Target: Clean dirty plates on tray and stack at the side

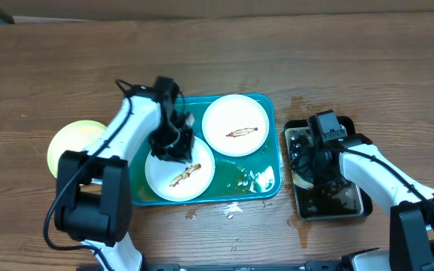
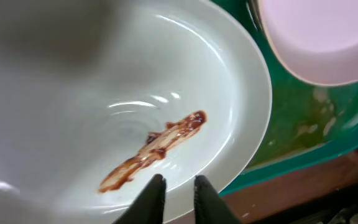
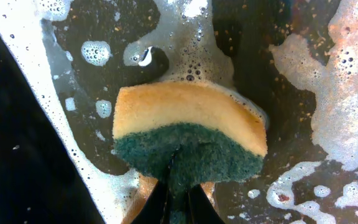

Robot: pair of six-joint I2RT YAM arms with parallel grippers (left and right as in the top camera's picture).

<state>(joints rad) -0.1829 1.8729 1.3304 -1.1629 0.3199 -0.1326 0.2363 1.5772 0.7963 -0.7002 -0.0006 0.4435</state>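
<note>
Two white plates lie on the teal tray, one at the far right and one at the near left, each with a brown smear at its centre. A pale yellow-green plate sits on the table left of the tray. My left gripper hovers low over the near-left plate, its fingers a narrow gap apart just short of the smear, with nothing between them. My right gripper is shut on a yellow-and-green sponge, pinching its green side.
The sponge rests in a narrow black tray of soapy brown water, right of the teal tray. Water and foam pool in the teal tray's front right corner. Drips mark the wooden table in front of it.
</note>
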